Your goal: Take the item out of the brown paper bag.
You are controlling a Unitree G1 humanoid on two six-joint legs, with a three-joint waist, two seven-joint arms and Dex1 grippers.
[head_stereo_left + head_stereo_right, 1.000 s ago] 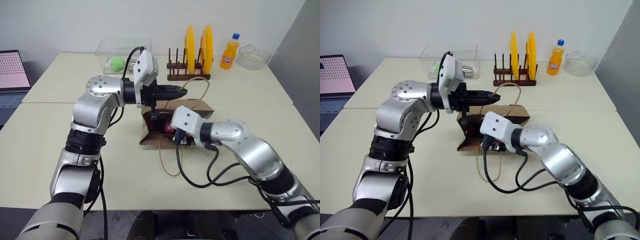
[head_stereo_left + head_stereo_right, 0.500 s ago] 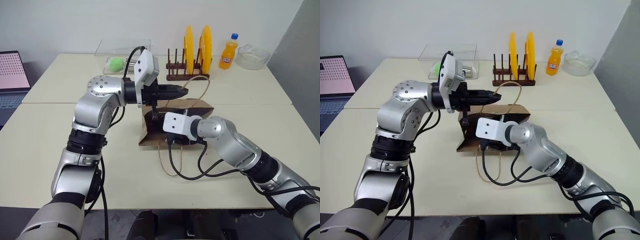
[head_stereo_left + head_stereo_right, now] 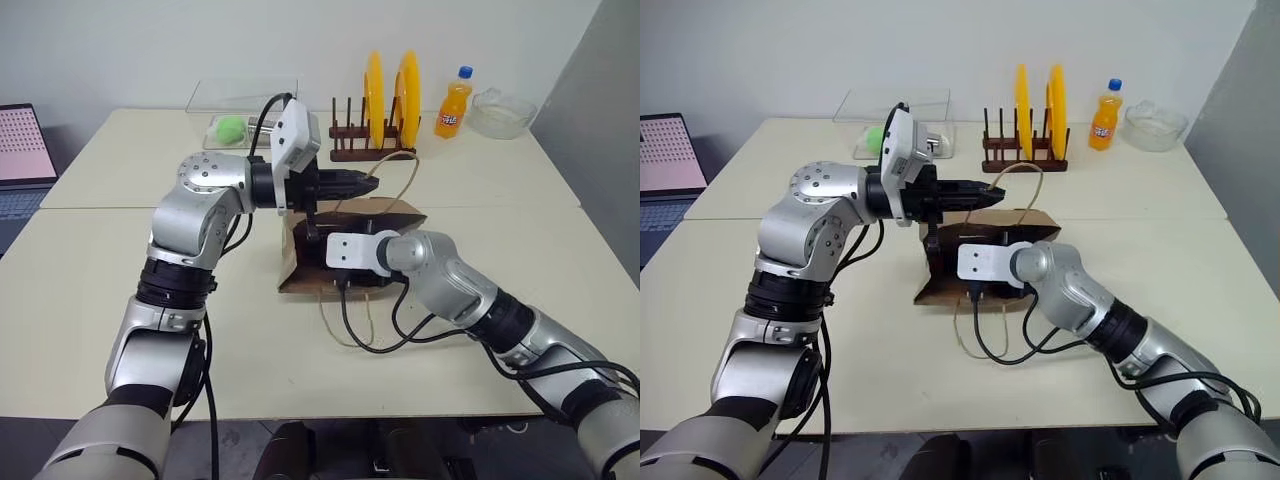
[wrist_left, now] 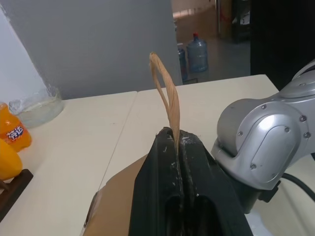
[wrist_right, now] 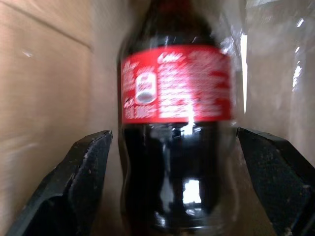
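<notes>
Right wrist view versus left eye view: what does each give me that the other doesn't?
Right wrist view alone: the cola bottle with its red label, inside the bag, standing between the right gripper's open jaws, with gaps on both sides. Left eye view alone: the left gripper shut on a bag handle, the plate rack and the orange soda bottle behind. Both: the brown paper bag.
</notes>
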